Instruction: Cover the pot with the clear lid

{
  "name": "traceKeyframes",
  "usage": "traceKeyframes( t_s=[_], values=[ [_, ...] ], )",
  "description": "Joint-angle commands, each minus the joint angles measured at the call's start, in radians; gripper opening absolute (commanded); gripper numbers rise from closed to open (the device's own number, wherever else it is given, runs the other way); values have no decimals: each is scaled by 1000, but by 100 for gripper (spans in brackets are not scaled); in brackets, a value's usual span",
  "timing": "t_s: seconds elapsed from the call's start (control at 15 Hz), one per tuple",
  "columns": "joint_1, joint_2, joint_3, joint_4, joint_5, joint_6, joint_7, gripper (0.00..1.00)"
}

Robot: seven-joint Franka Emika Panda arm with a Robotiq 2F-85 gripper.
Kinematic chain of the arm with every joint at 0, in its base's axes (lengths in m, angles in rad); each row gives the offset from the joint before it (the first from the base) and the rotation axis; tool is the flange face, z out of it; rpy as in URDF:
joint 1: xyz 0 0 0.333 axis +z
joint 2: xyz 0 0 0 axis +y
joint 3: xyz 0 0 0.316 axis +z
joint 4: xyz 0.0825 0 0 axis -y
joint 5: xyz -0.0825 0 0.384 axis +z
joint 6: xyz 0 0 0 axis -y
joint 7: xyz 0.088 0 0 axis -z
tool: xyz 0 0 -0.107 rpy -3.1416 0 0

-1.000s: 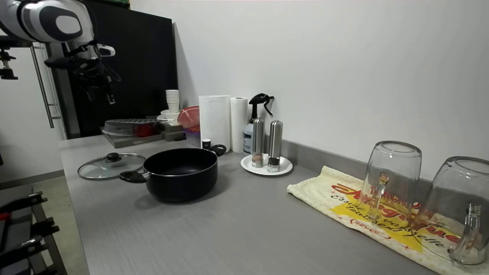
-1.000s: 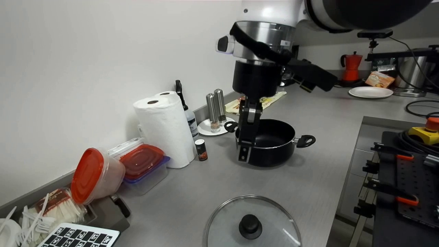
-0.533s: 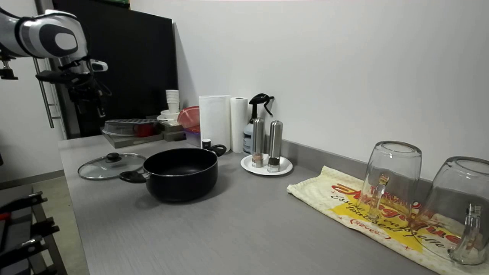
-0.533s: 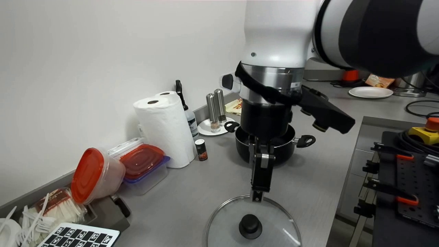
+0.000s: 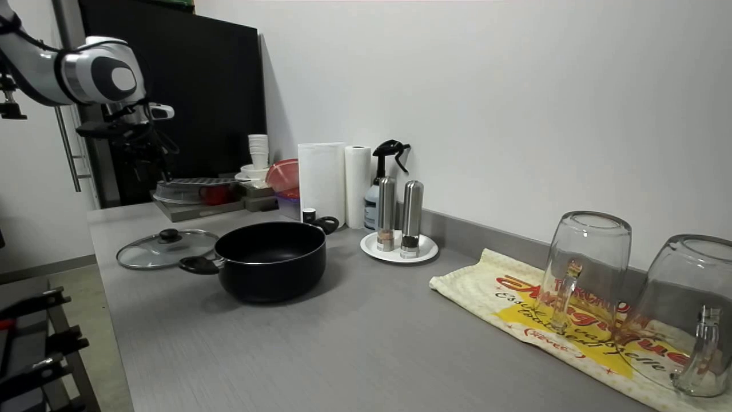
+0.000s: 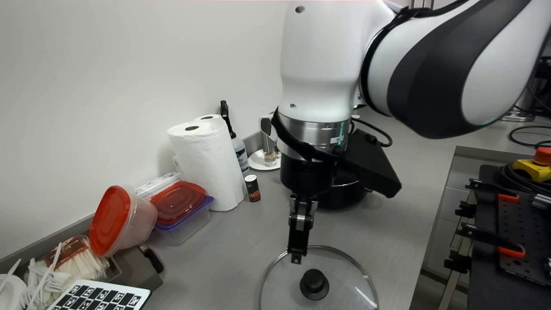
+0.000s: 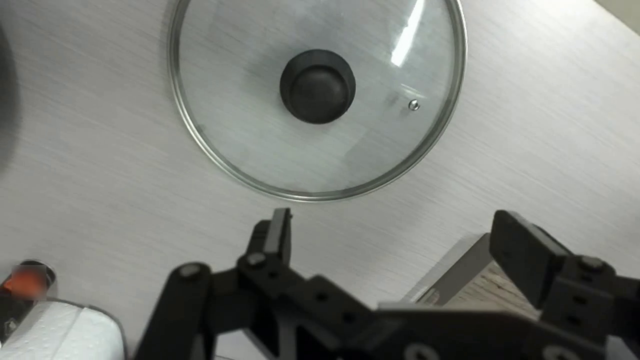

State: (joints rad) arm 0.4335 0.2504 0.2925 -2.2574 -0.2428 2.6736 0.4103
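The clear lid [image 5: 143, 253] lies flat on the counter, with its dark knob facing up. It also shows in an exterior view [image 6: 313, 282] and in the wrist view [image 7: 318, 87]. The black pot [image 5: 274, 277] stands uncovered beside it; in an exterior view the pot [image 6: 344, 194] is partly hidden behind the arm. My gripper [image 7: 392, 215] is open and empty, its fingers wide apart. In the wrist view the lid's rim and knob lie just beyond the fingertips. In an exterior view the gripper [image 6: 297, 259] appears above the lid's rim; it also hangs high in an exterior view [image 5: 153, 174].
Paper towel rolls [image 6: 211, 163], a small shaker [image 6: 252, 188] and plastic containers [image 6: 178, 211] stand along the wall. A grey tray with stacked items [image 5: 194, 197] is behind the lid. A white plate with two grinders [image 5: 399, 249] and upturned glasses [image 5: 586, 269] stand past the pot.
The arm has come down and moved away from in front of the pot to above the lid's edge. The lid and the pot have not moved.
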Motion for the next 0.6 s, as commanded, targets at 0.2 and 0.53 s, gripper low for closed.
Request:
traceKeyframes(
  t_s=[0.2, 0.53],
  values=[
    [44, 103, -79, 109, -8, -10, 29, 100],
    [47, 123, -92, 98, 11, -14, 23, 100]
  ],
)
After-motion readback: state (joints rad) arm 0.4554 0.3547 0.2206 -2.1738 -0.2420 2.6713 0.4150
